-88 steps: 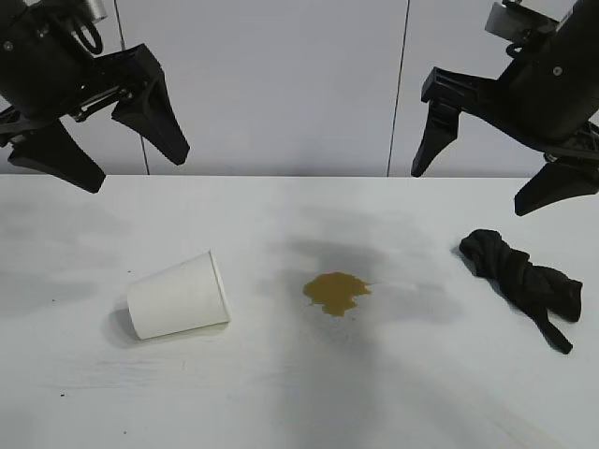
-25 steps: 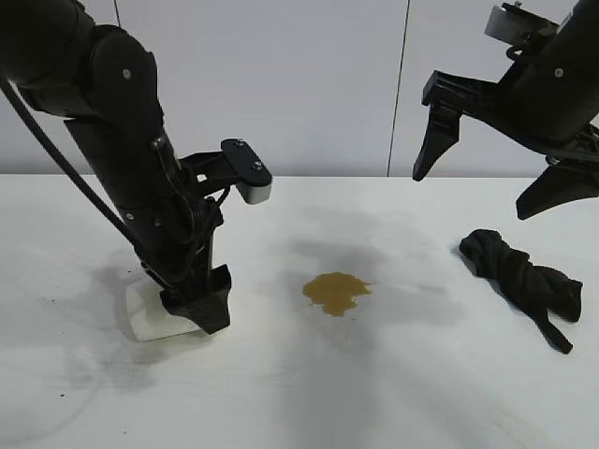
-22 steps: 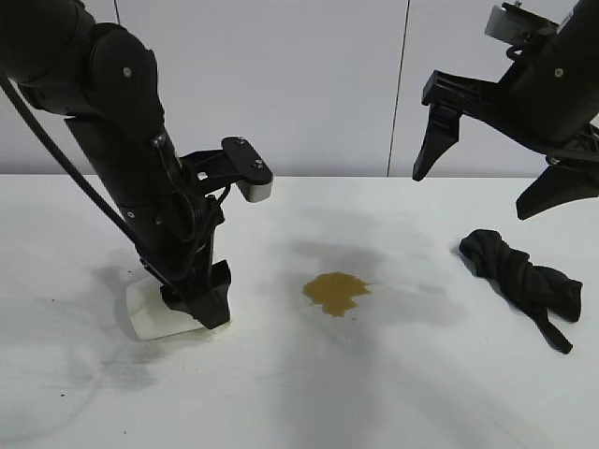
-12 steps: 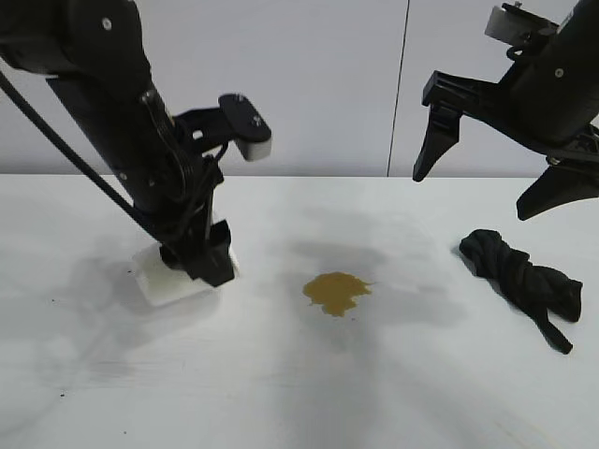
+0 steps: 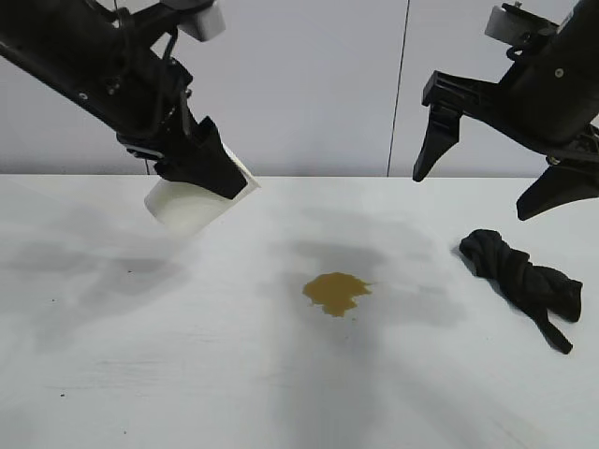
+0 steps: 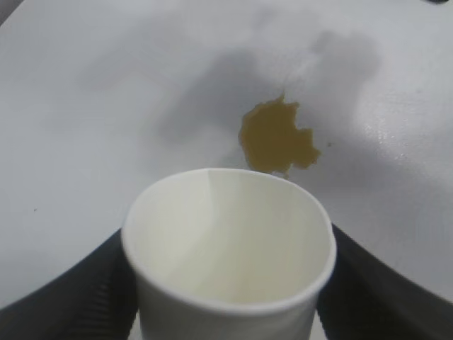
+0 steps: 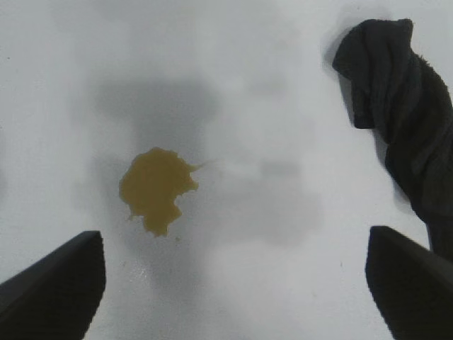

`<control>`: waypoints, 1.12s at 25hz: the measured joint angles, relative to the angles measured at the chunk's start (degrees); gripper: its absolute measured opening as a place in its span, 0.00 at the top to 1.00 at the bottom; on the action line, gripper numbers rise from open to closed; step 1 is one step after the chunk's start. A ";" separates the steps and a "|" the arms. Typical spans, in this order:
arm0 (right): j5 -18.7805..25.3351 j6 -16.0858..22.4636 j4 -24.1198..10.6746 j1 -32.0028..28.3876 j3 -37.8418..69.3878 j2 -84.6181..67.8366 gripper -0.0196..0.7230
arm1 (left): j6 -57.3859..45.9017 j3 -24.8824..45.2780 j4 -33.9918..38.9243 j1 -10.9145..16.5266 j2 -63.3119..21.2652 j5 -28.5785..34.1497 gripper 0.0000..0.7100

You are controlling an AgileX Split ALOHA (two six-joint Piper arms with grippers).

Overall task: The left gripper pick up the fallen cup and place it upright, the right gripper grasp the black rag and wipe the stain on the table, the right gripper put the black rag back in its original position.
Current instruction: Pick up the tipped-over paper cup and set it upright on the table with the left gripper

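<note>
Paper cup (image 5: 192, 201) aloft left, above worktop (image 5: 187, 374); stain (image 5: 335, 292) centre on worktop; rag (image 5: 524, 281) right of stain.

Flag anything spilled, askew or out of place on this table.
A yellowish-brown stain sits unwiped mid-table. The white cup hangs tilted in the air, clamped by the left gripper. The black rag lies crumpled at the right, beneath the open right gripper.

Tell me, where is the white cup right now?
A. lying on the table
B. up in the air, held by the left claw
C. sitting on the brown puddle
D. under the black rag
B: the left gripper holds the cup tilted in the air, clear of the table.
</note>
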 joint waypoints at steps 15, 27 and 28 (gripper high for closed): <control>0.00 0.00 0.00 0.00 0.00 0.00 0.04 | 55.92 16.01 -37.49 15.72 3.55 22.17 0.34; 0.00 0.00 0.00 0.00 0.00 0.00 0.04 | 61.34 14.72 -37.89 20.31 16.58 27.05 0.35; 0.00 0.00 0.00 0.00 0.00 0.00 0.04 | 62.59 14.72 -37.94 20.45 16.86 27.12 0.35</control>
